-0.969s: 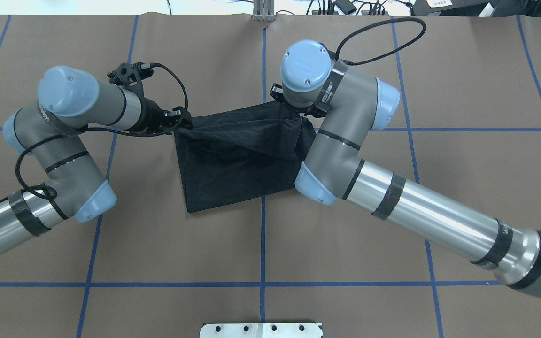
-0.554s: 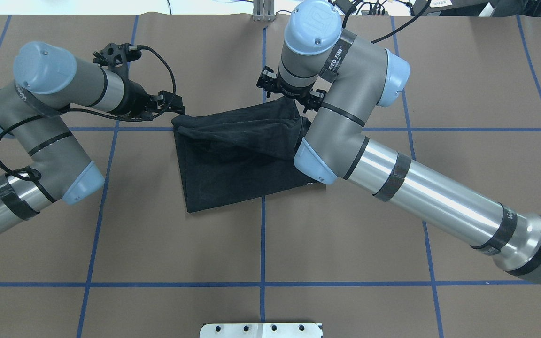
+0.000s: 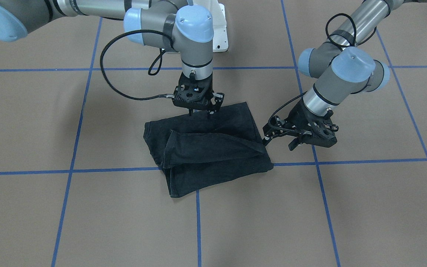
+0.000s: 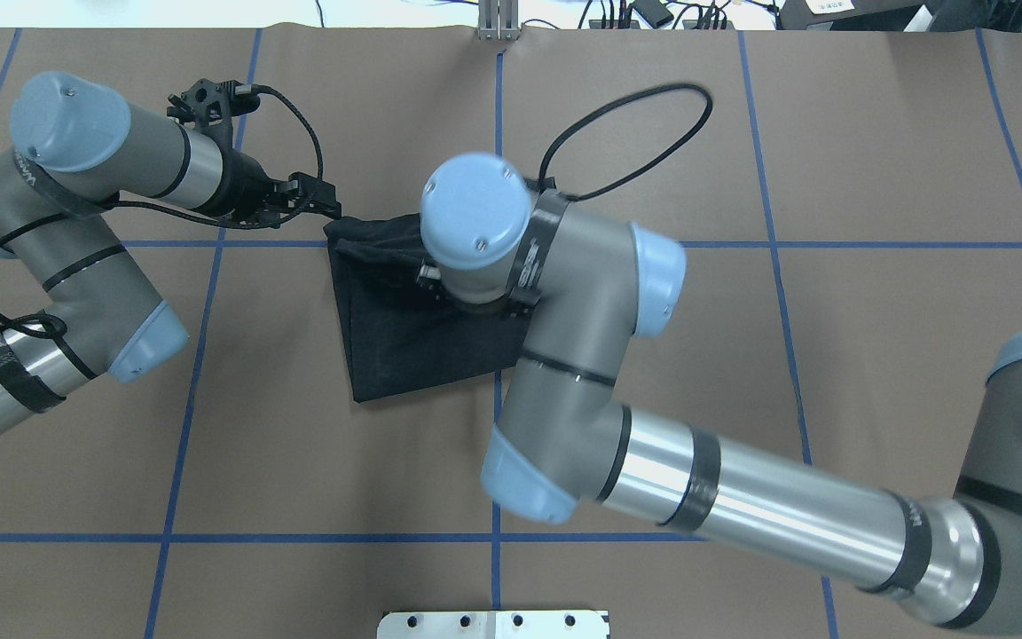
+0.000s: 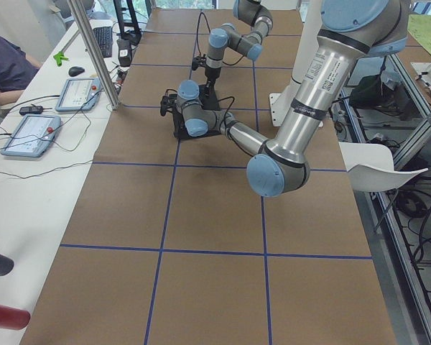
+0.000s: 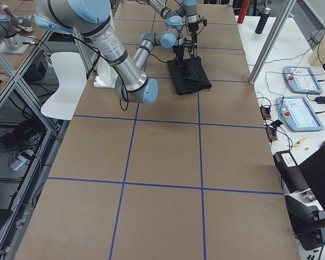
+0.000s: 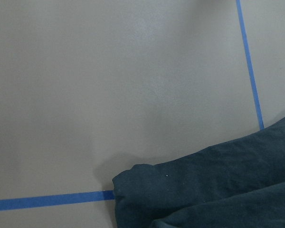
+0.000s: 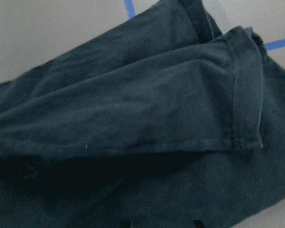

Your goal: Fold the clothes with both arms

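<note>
The clothes are one black T-shirt [image 3: 213, 148], folded into a rough rectangle on the brown table; no logo shows. My right gripper [image 3: 199, 113] hangs open well above the shirt's middle, holding nothing. In the overhead view the right wrist hides it over the shirt [image 4: 396, 342]. The right wrist view looks down on a folded sleeve hem [image 8: 242, 95], with both fingertips at the bottom edge. My left gripper [image 3: 278, 144] sits low and open beside the shirt's side edge, close to a corner [image 4: 338, 232]. That corner [image 7: 133, 180] lies flat in the left wrist view.
The table is covered in brown paper [image 4: 742, 355] with a blue tape grid [image 3: 198, 222]. The white pedestal base [image 3: 219, 26] stands behind the shirt. Tablets [image 5: 30, 133] and a seated person's sleeve [image 5: 7, 65] are at the side bench. A metal post [image 6: 271, 32] rises at the table's edge.
Both grippers have let go of the shirt's far corners, and the cloth has settled flat. The right arm swung back from the far right corner to above the shirt's middle. The left drew slightly away.
</note>
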Action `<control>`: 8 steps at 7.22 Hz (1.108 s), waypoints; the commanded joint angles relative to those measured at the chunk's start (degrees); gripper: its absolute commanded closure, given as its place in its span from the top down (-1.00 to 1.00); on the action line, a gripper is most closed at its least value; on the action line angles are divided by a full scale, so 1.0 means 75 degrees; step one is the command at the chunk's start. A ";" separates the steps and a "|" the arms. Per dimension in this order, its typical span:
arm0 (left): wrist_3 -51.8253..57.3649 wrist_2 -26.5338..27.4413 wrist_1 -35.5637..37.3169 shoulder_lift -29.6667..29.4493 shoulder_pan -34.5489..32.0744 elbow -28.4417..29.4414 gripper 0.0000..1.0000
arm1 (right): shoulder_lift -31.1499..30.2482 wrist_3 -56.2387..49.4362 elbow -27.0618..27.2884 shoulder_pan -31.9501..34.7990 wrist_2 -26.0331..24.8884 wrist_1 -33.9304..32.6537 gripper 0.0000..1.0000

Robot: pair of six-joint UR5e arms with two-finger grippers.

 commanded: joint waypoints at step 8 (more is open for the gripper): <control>0.0002 -0.0014 -0.0004 0.0023 -0.0047 -0.0070 1.00 | 0.1101 -0.1013 -0.2938 0.0884 -0.1394 0.1585 -1.00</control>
